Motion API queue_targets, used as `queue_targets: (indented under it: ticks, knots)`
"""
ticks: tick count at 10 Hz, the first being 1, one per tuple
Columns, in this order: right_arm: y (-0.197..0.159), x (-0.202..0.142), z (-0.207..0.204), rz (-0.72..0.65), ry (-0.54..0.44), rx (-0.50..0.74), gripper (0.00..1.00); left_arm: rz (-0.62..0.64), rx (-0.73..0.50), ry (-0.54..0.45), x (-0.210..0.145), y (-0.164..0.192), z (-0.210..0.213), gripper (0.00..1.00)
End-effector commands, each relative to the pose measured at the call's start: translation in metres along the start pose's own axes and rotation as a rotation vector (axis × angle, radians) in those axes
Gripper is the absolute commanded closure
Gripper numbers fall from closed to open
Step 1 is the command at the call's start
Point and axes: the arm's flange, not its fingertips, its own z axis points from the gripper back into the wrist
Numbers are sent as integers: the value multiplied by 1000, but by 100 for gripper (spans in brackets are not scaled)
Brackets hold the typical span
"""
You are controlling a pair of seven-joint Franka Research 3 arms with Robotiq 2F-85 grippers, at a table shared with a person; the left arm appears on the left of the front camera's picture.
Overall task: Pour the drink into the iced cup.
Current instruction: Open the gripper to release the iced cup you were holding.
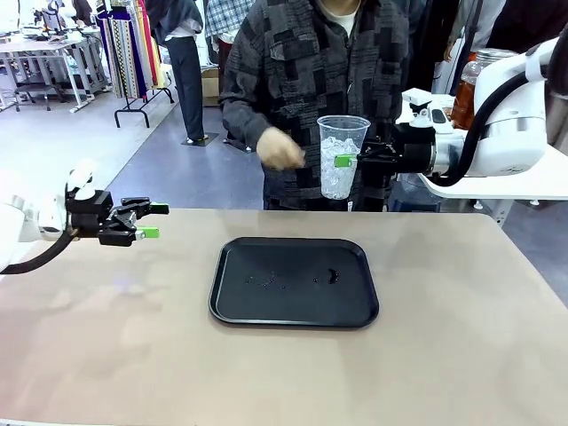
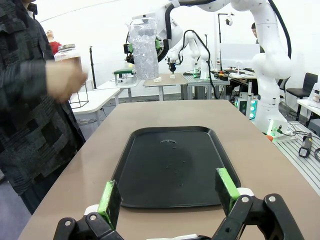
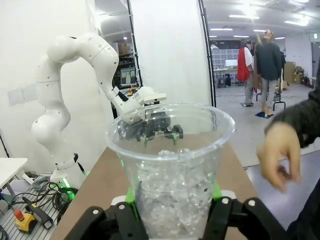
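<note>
My right gripper [image 1: 348, 161] is shut on the iced cup [image 1: 342, 155], a clear plastic cup with ice in it. It holds the cup upright in the air above the table's far side. In the right wrist view the cup [image 3: 175, 170] sits between the green pads of that gripper [image 3: 172, 200]. The left wrist view shows the cup [image 2: 144, 47] far off. The drink [image 1: 466, 89], amber in a lidded glass jar, stands behind my right arm and is partly hidden. My left gripper [image 1: 153, 221] hangs open and empty over the table's left side; its jaws [image 2: 167, 192] face the tray.
A black tray [image 1: 266, 302] lies mid-table with a few dark specks and drops on it; the left wrist view has the tray [image 2: 170, 165] just beyond the fingers. A person stands at the far edge, one blurred hand [image 1: 280, 149] just left of the cup.
</note>
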Motion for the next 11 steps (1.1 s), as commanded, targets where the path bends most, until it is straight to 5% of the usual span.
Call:
queue_targets:
  ticks: [1, 11]
  knots:
    - [1, 6, -1, 26, -5, 2, 37, 8, 1, 2, 2, 0, 0, 0]
    - [1, 6, -1, 26, -5, 2, 37, 8, 1, 2, 2, 0, 0, 0]
